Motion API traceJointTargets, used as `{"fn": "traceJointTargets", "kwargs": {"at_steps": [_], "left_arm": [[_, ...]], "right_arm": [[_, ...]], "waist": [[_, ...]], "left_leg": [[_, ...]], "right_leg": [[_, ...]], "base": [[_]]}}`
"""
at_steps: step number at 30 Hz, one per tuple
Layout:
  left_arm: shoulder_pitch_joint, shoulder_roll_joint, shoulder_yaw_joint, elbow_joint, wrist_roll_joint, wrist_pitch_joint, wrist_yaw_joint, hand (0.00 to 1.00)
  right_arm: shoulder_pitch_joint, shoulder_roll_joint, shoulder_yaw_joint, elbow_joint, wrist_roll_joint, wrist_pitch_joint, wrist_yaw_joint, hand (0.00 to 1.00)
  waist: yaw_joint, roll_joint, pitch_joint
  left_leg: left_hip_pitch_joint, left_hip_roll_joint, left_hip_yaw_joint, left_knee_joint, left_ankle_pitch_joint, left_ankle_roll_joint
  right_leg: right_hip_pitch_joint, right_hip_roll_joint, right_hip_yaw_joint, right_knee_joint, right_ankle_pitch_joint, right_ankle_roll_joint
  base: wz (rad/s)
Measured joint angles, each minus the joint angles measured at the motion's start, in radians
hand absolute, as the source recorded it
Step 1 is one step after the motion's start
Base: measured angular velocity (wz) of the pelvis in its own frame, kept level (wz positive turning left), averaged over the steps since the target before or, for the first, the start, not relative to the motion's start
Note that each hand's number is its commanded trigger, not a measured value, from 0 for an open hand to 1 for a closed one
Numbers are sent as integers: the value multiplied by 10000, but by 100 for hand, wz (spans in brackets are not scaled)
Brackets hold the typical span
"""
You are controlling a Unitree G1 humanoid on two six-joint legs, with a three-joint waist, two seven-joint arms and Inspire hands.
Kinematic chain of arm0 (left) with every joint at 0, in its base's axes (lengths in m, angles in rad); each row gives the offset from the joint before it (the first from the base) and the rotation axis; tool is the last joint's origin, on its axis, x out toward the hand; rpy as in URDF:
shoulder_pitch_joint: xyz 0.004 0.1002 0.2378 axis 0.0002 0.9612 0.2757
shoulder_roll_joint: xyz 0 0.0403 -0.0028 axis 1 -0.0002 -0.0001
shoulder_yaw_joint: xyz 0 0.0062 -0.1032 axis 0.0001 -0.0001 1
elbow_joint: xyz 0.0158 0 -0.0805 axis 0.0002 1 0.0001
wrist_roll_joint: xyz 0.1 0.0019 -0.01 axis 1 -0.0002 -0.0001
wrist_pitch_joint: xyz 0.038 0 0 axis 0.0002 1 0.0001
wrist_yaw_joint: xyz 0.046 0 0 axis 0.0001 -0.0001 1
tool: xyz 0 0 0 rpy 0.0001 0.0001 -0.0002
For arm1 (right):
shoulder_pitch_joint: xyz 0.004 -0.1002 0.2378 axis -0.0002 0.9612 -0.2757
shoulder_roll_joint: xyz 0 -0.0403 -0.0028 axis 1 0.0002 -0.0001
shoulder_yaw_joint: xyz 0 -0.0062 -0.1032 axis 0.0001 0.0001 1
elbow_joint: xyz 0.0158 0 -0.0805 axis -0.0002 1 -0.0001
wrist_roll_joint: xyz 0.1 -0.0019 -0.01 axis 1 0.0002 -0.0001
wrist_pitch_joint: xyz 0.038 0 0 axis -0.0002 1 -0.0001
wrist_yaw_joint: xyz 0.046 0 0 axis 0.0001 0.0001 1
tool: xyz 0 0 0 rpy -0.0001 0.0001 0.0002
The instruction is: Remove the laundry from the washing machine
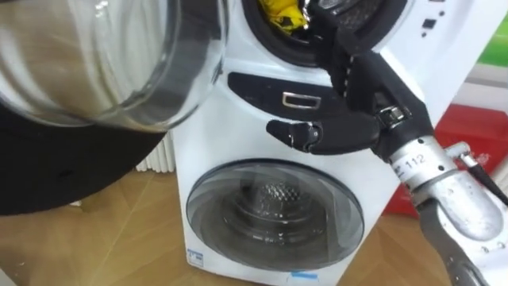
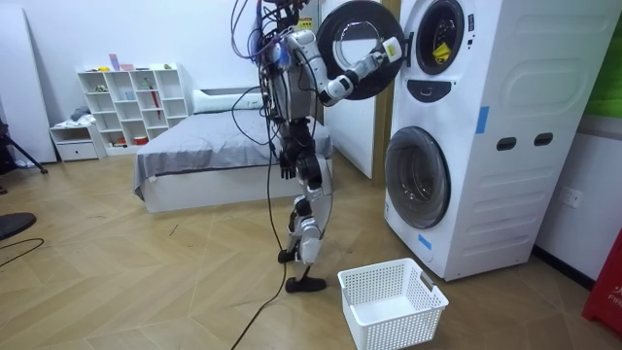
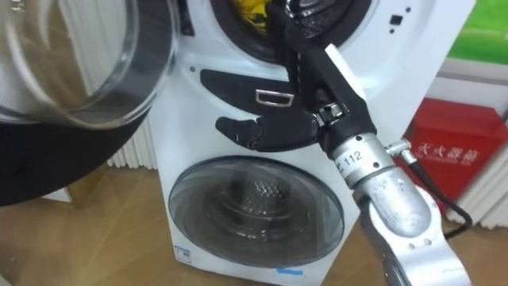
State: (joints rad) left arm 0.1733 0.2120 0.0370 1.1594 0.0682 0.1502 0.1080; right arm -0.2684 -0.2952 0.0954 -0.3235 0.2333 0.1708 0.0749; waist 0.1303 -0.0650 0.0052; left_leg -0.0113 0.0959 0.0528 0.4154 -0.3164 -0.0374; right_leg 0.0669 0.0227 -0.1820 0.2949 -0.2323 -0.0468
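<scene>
A yellow cloth [image 1: 284,12] lies inside the upper drum of the white stacked washing machine [image 1: 246,119], at the lower edge of its round opening. My right hand [image 1: 369,95] reaches up from the lower right, in front of the machine's dark control strip. Its fingers are straight and point up at the opening's rim, just right of the cloth, with the thumb stretched out to the left. The hand is open and holds nothing. The upper round glass door [image 1: 103,56] hangs open, swung out to my left. In the room view I stand upright facing the machine, right hand [image 2: 389,49] raised.
The lower drum's round door [image 1: 274,210] is closed. A white laundry basket [image 2: 392,301] stands on the wooden floor beside my feet, in front of the machine. A red box [image 3: 444,151] sits to the machine's right. A bed [image 2: 224,146] and shelves are behind me.
</scene>
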Motion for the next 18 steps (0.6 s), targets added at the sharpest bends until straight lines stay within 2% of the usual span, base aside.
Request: {"fn": "traceJointTargets", "kwargs": {"at_steps": [3, 7, 8, 9, 10, 11, 12, 13, 14, 15, 18], "left_arm": [[101, -33, 13, 9, 19, 53, -11, 0], [295, -22, 8, -16, 12, 171, -14, 0], [346, -1, 7, 10, 6, 174, -17, 0], [357, 16, 6, 28, 6, 169, -19, 0], [398, 32, 2, 31, -4, 153, -16, 0], [439, 24, 3, 29, -5, 97, -22, 0], [535, 30, 39, 14, -1, 65, -23, 0], [755, 42, 238, 10, -2, 34, -25, 0], [904, 57, 379, 10, -2, 35, -35, 0], [907, 70, 402, 9, 0, 37, -36, 0], [804, 89, 394, -13, -6, -58, -72, 0]], "right_arm": [[-58, -3, -15, 6, 27, -31, -269, 0], [-175, -4, -23, 26, 44, -84, -717, 0], [-236, -18, -28, 35, 136, -84, -927, 0], [-239, -28, -37, 64, 162, -89, -1072, 0], [-262, -107, -76, 218, 251, -88, -1293, 0], [-270, -250, -171, 313, 259, -84, -1445, 0], [-282, -245, -207, 340, 291, -75, -1472, 0], [-280, -239, -250, 338, 369, -75, -1495, 0], [-282, -256, -313, 337, 364, -75, -1531, 0], [-283, -259, -361, 335, 375, -77, -1592, 0], [-315, -279, -398, 316, 328, -76, -1924, 0]], "waist": [[123, -46, -32], [95, -79, -64], [10, -178, -42], [-41, -260, 15], [-20, -458, 7], [160, -472, 14], [298, -458, -7], [359, -393, -16], [285, -349, -50], [205, -356, -53], [52, -372, -70]], "left_leg": [[-38, 22, -117, 164, -46, -69], [-235, -61, -292, 232, 119, -159], [-708, -144, -262, 860, 291, -200], [-968, -279, -285, 1104, 277, -152], [-1407, -652, -310, 555, 312, -99], [-1914, -847, -295, -37, 788, -92], [-2107, -864, -283, -232, 1152, -49], [-2297, -836, -271, -561, 1806, 84], [-2233, -860, -216, -612, 2268, 396], [-2194, -908, -187, -562, 2376, 558], [-2161, -1213, -28, -241, 2050, 849]], "right_leg": [[18, -28, -95, 176, -243, -98], [-153, -107, -181, 316, -401, -152], [-138, -186, -117, 290, -424, -195], [-112, -274, -32, 294, -463, -222], [-125, -422, 220, 294, -542, -253], [-121, -474, 451, 279, -576, -201], [-108, -485, 529, 253, -602, -154], [51, -485, 541, 127, -640, -57], [124, -504, 512, 102, -717, 147], [184, -548, 455, 77, -764, 214], [393, -926, 330, -17, -868, 478]], "base": [[12], [20], [38], [53], [27], [0], [-27], [-20], [0], [16], [2]]}}
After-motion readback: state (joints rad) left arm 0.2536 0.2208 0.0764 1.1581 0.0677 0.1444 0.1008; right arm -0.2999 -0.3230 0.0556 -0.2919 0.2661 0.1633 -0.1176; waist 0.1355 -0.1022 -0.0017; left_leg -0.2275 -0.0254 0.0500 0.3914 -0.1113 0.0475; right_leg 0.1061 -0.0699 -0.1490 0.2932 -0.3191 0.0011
